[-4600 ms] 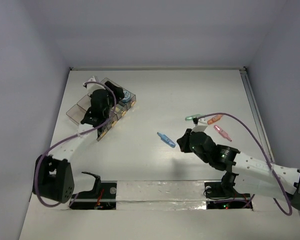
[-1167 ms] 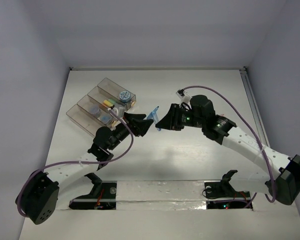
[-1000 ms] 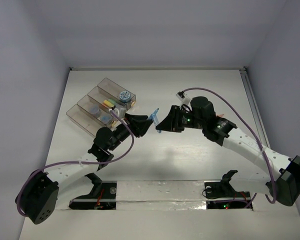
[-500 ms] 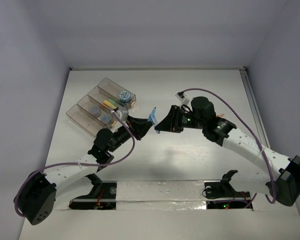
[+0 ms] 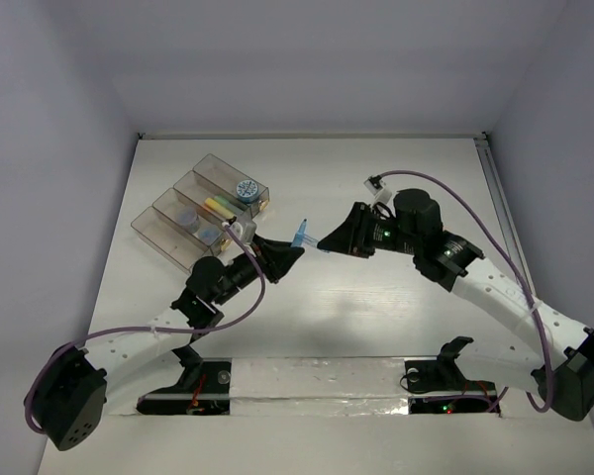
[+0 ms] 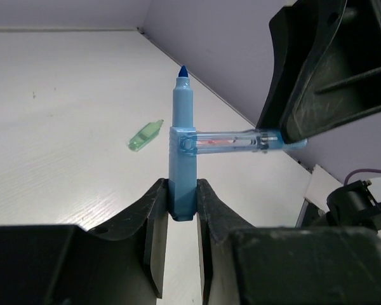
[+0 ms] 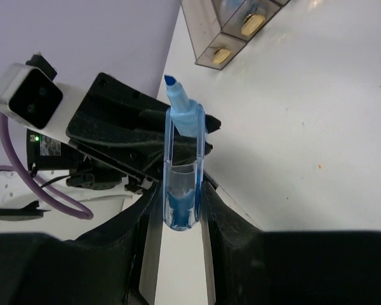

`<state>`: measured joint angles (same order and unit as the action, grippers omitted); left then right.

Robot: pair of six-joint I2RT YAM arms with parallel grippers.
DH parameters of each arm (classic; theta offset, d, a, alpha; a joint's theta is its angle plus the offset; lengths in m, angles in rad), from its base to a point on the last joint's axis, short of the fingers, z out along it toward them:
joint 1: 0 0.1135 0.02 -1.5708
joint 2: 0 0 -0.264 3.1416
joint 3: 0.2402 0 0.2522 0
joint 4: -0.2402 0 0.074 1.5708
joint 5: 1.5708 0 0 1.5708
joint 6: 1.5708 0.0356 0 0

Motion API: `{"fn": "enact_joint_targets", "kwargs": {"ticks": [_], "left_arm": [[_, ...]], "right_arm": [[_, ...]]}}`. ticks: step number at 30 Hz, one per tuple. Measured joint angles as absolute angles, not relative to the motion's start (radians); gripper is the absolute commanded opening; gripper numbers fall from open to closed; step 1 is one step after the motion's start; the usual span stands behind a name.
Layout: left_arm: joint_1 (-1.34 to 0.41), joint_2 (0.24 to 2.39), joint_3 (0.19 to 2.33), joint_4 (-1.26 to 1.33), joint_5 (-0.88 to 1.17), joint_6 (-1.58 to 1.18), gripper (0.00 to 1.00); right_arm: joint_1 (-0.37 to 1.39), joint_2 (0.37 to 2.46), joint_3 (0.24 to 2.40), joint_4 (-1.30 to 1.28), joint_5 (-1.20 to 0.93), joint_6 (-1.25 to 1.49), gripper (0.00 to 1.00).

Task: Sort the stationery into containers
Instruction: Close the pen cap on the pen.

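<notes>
Now a two-handed hold on the blue pen (image 6: 181, 159).
Left gripper (image 6: 181, 192) and right gripper (image 7: 180, 198) both clamp it; pulling away before one releases could snap or drop it.

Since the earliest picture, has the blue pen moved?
Yes: the blue pen went left, nearer the containers, held by left gripper and right gripper.

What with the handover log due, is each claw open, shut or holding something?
Left claw: shut on the opaque blue marker pen.
Right claw: shut on the translucent blue tube joined crosswise to that pen.
</notes>
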<state>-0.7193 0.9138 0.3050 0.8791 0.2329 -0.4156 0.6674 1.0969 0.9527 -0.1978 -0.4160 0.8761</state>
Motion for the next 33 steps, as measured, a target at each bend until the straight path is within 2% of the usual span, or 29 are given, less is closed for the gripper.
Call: {"fn": "enact_joint_targets", "kwargs": {"ticks": [7,20,33], "left_arm": [[-0.718,0.868,0.242,0.827,0.254,-0.438,0.00],[-0.760,0.853,0.230,0.780,0.306,-0.455,0.00],[-0.762,0.853,0.231,0.741,0.306,-0.453,0.00]], "right_arm": [[0.648,1.143,0.955,-0.197,-0.413,0.862,0.20],[0.611,1.230,1.034,-0.202,-0.387,0.782,0.18],[0.599,1.340,1.102,-0.218,-0.463,0.727,0.18]]}}
